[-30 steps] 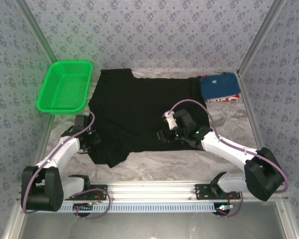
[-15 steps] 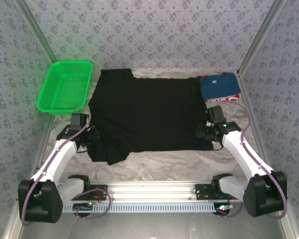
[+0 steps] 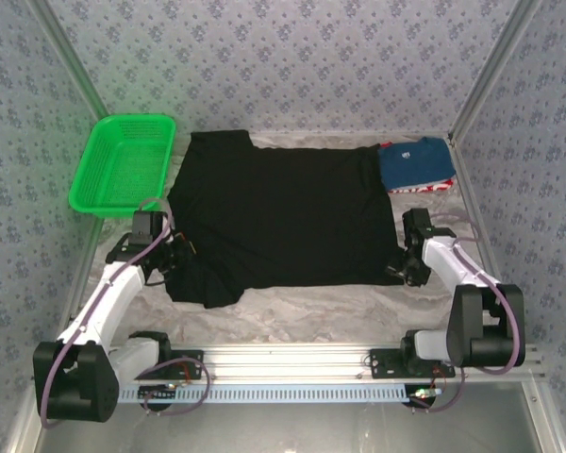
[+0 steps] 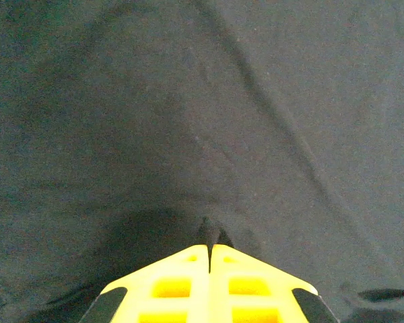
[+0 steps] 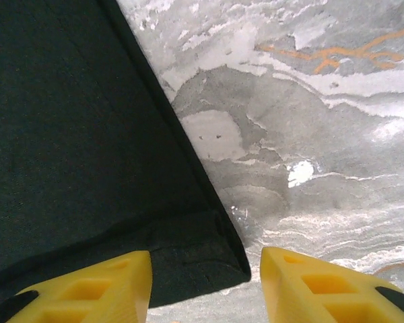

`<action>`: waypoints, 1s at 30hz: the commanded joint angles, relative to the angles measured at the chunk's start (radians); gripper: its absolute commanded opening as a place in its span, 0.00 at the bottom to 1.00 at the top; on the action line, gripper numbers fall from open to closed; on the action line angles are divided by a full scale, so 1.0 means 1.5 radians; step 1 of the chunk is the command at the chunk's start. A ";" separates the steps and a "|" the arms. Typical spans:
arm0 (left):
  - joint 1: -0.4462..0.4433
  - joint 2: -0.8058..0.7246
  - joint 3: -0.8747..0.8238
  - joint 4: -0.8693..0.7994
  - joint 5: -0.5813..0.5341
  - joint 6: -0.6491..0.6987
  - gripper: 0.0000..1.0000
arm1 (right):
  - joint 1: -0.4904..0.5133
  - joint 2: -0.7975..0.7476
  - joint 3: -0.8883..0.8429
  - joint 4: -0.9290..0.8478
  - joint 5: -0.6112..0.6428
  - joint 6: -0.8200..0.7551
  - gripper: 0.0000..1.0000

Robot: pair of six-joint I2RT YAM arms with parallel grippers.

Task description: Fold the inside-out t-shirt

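Right gripper (image 5: 203, 256): jaws apart over the t-shirt (image 5: 67, 134) corner. Bare table (image 5: 310, 134) ahead and to its right, passage free. Folded blue shirt (image 3: 415, 162) lies well ahead. Left gripper (image 4: 209, 247): pinched into the cloth, fabric all round. Green basket (image 3: 123, 175) ahead-left, apart.

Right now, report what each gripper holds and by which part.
Left gripper pinches the t-shirt by fabric near its left edge; right gripper, jaws open over the near-right corner, holds nothing.
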 commanded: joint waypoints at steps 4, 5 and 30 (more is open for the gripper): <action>0.004 -0.007 0.011 0.021 0.026 0.004 0.00 | 0.004 0.030 -0.016 0.033 0.003 0.029 0.44; 0.004 -0.008 0.011 0.021 0.026 0.005 0.00 | 0.004 0.035 -0.018 0.035 0.001 0.030 0.42; 0.004 -0.020 0.015 0.010 0.023 0.009 0.00 | 0.003 0.041 -0.020 0.031 0.022 0.042 0.23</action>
